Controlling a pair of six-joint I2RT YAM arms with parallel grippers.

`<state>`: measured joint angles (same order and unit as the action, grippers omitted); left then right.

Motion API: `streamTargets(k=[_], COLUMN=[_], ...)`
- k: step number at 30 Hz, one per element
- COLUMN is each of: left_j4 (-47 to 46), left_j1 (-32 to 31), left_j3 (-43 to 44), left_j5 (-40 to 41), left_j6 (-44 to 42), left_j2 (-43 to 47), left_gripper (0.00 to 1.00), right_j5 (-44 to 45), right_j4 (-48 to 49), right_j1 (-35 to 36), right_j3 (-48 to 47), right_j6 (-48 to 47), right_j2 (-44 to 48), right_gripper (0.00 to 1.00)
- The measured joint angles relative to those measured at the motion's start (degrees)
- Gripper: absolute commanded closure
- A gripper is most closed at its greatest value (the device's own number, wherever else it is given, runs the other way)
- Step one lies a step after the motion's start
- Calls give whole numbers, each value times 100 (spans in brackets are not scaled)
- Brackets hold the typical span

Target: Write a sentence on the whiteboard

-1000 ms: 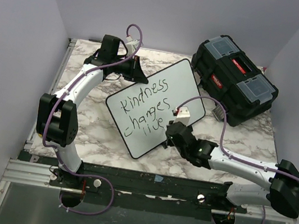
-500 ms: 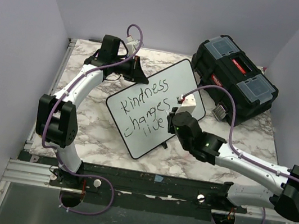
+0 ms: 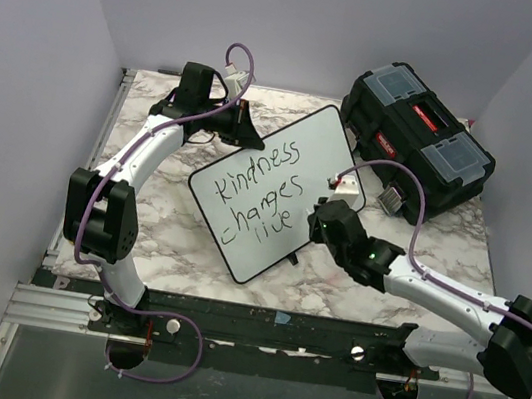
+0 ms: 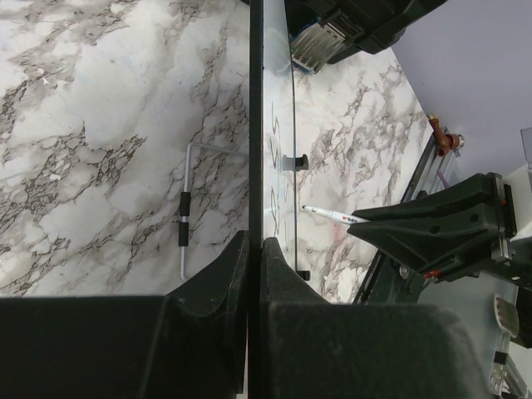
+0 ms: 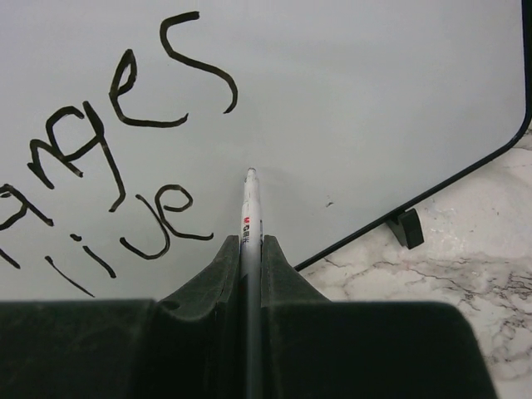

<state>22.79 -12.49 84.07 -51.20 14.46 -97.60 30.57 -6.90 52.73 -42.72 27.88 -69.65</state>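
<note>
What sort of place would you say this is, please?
Probably a robotics lab test cell rather than a home or office: a left arm and a right arm mounted on a metal rail, a marble-patterned table boxed in by plain lilac walls, and a black toolbox near the whiteboard.

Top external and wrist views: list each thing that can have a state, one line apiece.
whiteboard: gripped at its edge, written on.
sentence: unfinished, reads "kindness changes live".
marker: uncapped, tip at the board just after "live".
toolbox: lid closed.
left hand: shut on the whiteboard's edge.
right hand: shut on the marker.
</note>
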Motion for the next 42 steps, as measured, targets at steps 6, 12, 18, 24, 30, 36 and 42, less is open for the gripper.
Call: streamTargets(k=[6, 12, 18, 24, 30, 36, 42], left_j4=[0, 0, 0, 2, 2, 2, 4], left_j1=[0, 0, 0, 0, 4, 7, 11], left_j3=[0, 0, 0, 0, 0, 0, 0], left_j5=[0, 0, 0, 9, 22, 24, 37], left_j6=[0, 0, 0, 0, -2, -2, -2], left_j2=[0, 0, 0, 0, 0, 0, 0], left_gripper=[100, 100, 100, 100, 100, 100, 100], right_j5=[-214, -345, -365, -372, -448, -503, -599], right_j4=[138, 208, 267, 273, 280, 282, 295], right_j1=[-9, -9, -9, -9, -9, -11, -31], right_j3=[-9, -76, -146, -219, -247, -249, -249], right_j6=[17, 17, 17, 15, 13, 13, 15], right_j2=[-24, -179, -297, -365, -396, -398, -393], right_gripper=[99, 99, 99, 99, 99, 100, 99])
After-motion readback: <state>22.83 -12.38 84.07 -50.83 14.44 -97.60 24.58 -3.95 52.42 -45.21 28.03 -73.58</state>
